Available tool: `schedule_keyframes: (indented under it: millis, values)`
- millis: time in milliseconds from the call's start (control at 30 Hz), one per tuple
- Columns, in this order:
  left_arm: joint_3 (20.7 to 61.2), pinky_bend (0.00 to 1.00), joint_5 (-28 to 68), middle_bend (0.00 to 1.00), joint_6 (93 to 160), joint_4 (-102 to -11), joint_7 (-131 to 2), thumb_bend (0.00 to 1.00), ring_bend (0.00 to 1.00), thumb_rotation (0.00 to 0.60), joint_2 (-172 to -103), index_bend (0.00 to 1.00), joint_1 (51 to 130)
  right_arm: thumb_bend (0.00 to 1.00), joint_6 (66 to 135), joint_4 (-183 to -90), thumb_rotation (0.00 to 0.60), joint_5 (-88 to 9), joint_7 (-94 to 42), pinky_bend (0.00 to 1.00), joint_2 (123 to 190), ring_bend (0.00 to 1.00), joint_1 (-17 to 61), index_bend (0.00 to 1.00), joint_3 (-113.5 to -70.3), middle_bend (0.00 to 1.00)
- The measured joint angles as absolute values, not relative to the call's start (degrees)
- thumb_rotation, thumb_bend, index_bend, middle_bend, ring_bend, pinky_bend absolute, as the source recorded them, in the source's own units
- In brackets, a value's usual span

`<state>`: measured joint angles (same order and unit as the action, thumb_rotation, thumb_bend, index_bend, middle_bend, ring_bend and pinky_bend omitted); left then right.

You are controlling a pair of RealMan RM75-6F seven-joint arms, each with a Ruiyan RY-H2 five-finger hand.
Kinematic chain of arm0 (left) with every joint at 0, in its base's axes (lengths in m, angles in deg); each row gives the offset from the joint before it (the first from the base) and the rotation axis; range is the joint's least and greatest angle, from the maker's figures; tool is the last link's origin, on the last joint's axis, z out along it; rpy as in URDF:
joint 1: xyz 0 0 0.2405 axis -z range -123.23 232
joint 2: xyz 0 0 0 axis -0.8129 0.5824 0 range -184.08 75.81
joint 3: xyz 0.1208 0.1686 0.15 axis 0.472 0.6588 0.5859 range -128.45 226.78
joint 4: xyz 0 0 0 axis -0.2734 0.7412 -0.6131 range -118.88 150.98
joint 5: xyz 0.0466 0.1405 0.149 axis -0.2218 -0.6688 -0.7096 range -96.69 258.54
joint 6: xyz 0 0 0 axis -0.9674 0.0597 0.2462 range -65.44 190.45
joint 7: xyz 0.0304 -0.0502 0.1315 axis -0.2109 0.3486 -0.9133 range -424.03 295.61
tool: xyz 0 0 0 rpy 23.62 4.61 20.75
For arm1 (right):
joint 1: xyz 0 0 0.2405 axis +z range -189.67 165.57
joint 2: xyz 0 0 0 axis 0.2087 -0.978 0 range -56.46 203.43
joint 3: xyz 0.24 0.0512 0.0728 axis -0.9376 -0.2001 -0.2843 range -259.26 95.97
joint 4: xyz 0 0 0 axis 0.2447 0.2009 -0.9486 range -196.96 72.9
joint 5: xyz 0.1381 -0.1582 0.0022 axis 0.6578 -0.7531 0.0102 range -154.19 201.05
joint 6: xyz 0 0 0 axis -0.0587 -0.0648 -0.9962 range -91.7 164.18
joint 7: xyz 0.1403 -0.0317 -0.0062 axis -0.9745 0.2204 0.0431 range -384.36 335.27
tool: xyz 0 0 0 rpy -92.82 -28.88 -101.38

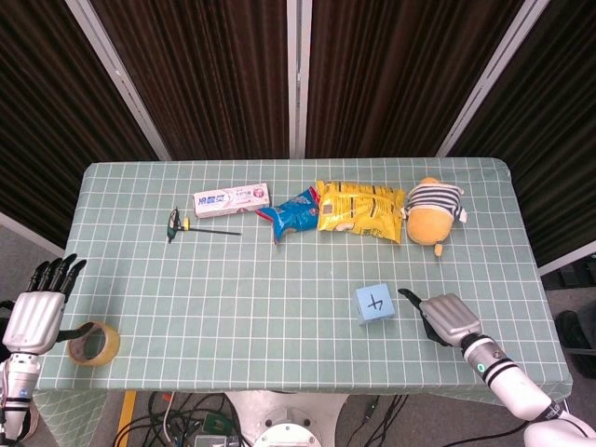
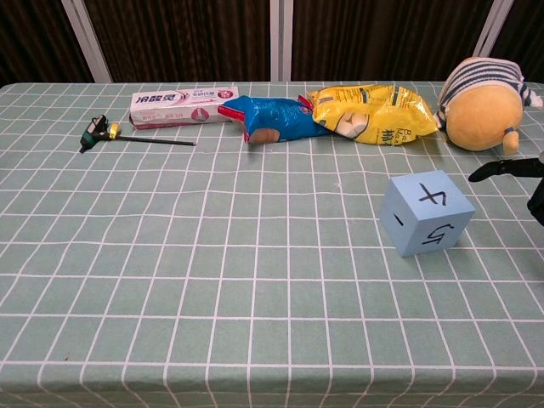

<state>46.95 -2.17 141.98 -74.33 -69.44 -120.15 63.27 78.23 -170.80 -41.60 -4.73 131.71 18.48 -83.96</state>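
While the pale blue cube (image 1: 374,304) sits upright with dark handwritten marks on its faces, the right hand (image 1: 445,318) hovers beside it, one finger extended and the others curled in, empty; the left hand (image 1: 33,311) spread, holding nothing.
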Motion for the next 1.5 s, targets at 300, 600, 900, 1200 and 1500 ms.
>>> schedule_keyframes:
  millis: [300,600,900,1200,1500]
  values:
    - [46.9,0.02,-2.2,0.0,141.3,-74.2,-69.4,0.0,0.0,0.6,-120.1,0.06,63.8,1.0,75.2,-170.2,0.6,-34.5,-2.1,0.83,134.3,0.88,24.4,0.0,-83.4,0.98]
    - [46.8,0.02,-1.8,0.0,140.9,-74.8,-70.0,0.0,0.0,0.6,-119.7,0.06,64.0,1.0,73.0,-169.7,0.6,-28.3,0.1,0.83,134.5,0.9,31.1,0.0,-83.5,0.99]
    - [46.9,0.02,-1.2,0.0,139.8,-74.6,-69.8,0.0,0.0,0.6,-119.7,0.06,64.3,1.0,67.3,-170.7,0.6,-20.2,0.0,0.83,133.0,0.9,39.0,0.0,-82.6,1.0]
    - [47.1,0.02,-1.5,0.0,140.1,-74.3,-68.8,0.0,0.0,0.6,-119.2,0.06,64.2,1.0,64.5,-172.6,0.6,-15.8,-2.8,0.84,130.1,0.91,45.5,0.0,-80.9,1.0]
    - [47.2,0.02,-1.5,0.0,140.0,-74.0,-68.3,0.0,0.0,0.6,-119.2,0.06,64.2,1.0,59.5,-172.0,0.6,-12.8,-6.9,0.84,129.9,0.91,51.1,0.0,-78.5,1.0]
